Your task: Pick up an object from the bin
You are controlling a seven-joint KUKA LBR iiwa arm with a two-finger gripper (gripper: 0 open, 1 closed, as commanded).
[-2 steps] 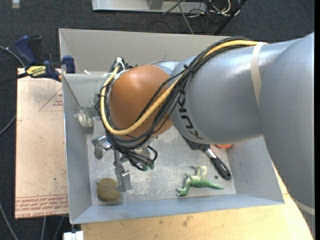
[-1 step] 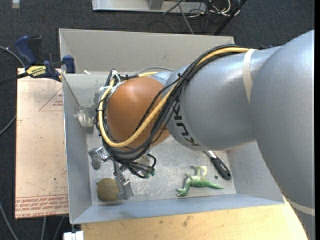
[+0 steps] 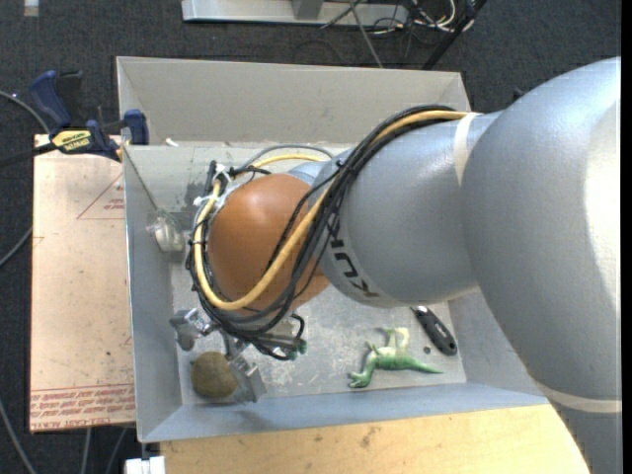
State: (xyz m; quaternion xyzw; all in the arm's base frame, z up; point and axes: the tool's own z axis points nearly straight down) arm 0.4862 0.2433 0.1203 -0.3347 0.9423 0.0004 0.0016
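The claw (image 3: 218,352) hangs just over a brown lump (image 3: 210,377) in the bin's (image 3: 150,304) lower-left corner, its grip impossible to tell; a green dinosaur (image 3: 391,359) lies apart.

Arm (image 3: 474,215): grey, seven-joint, entering from the right and angled down to the left.
Wrist: under a rounded orange cover (image 3: 252,240), with black and yellow cables (image 3: 296,227) looped over it.
Gripper (image 3: 233,352): below the cover, pointing downward, partly hidden.
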